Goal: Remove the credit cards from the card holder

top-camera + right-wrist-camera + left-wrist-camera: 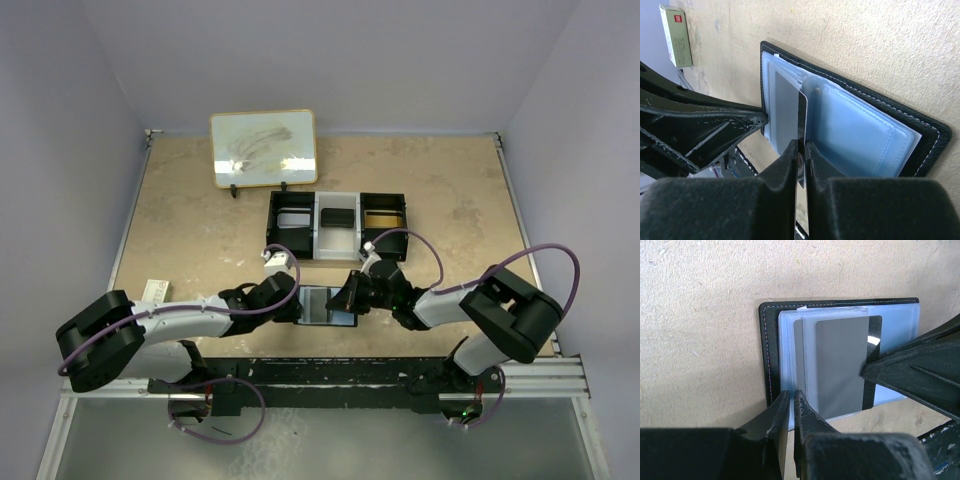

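Card holder (325, 305), beige table (200, 220), lilac walls (330, 60) — left pincer (791, 397) grips it, right pincer (801, 145) card (786, 110)

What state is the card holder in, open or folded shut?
Open. The card holder lies spread flat on the table, clear sleeves facing up; the right claw pinches the edge of a grey card.

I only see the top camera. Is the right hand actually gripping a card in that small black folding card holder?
Observer: Yes. The right wrist view shows the right hand shut on the edge of a grey card.
Operator: Is the card out?
Observer: No. Most of it sits inside a clear blue plastic sleeve of the black folding card holder; only its dark-striped edge sticks out.
Operator: And the left hand?
Observer: The left hand pinches the holder's edge near a corner.
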